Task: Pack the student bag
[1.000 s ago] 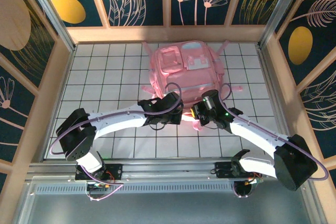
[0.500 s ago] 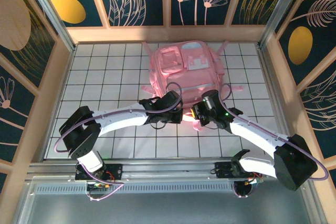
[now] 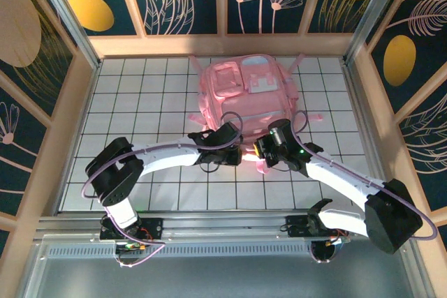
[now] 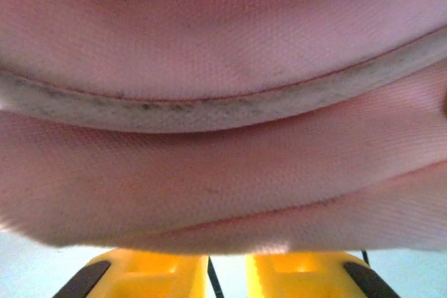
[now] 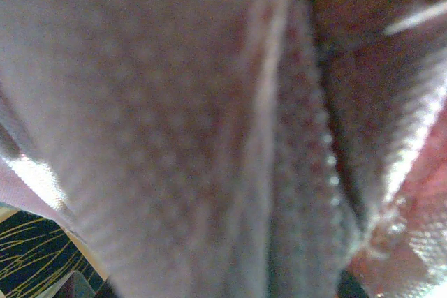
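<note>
Since one second ago: left arm's elbow (image 3: pixel 112 172) has swung inward toward the centre of the table (image 3: pixel 140 102), and its wrist has crept a little to the right along the near edge of the bag. Right arm unchanged over the same interval.

Student bag (image 3: pixel 244 88): lies flat at the far middle of the gridded table, front pockets facing up, top close to the back wall. Pink straps trail out on both sides. Its near edge reaches the two grippers.

Left gripper (image 3: pixel 237 150): at the bag's near edge, left of centre. From the left wrist camera, pink fabric (image 4: pixel 223 47) sags right over the camera, with a greyish piping (image 4: pixel 223 111) running across it. Two yellow fingers (image 4: pixel 147 270) show at the bottom with a slim gap between them; their tips are hidden under the cloth. Cannot tell whether it is released or pinching fabric.

Right gripper (image 3: pixel 260 153): just beside the left one, at the same near edge. Jaws clenched. The right wrist camera is pressed up against blurred pink cloth and a zip (image 5: pixel 307 172); whether any fabric is caught between the jaws, cannot tell.
</note>
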`<state>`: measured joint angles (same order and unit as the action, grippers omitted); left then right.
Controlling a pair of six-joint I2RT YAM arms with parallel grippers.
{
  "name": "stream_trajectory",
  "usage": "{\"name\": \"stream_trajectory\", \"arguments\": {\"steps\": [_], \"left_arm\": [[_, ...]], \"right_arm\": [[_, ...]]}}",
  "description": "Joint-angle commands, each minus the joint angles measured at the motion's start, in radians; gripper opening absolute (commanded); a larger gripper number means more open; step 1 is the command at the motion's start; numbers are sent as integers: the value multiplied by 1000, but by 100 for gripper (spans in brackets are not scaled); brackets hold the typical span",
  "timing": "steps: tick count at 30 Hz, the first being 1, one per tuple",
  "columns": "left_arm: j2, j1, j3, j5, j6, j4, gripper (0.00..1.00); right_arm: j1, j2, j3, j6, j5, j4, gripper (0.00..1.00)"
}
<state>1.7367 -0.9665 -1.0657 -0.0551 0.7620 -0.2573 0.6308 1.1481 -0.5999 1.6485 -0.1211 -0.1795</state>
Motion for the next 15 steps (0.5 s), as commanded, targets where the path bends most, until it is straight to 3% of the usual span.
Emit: {"name": "stream_trajectory", "arguments": {"steps": [1, 8, 11, 13, 15], "left_arm": [[25, 9, 7, 7, -27, 30, 22], [-8, 9, 14, 52, -113, 25, 43], [-150, 9, 127, 66, -205, 92, 58], [-278, 9, 233, 65, -239, 177, 76], [-384, 9, 307, 89, -261, 234, 84]], "right_arm": [[12, -11, -47, -4, -12, 55, 0], [12, -3, -60, -35, -26, 63, 0], [7, -9, -74, -79, -26, 44, 0], [2, -22, -71, -91, -26, 37, 0], [-3, -37, -67, -93, -29, 37, 0]]}}
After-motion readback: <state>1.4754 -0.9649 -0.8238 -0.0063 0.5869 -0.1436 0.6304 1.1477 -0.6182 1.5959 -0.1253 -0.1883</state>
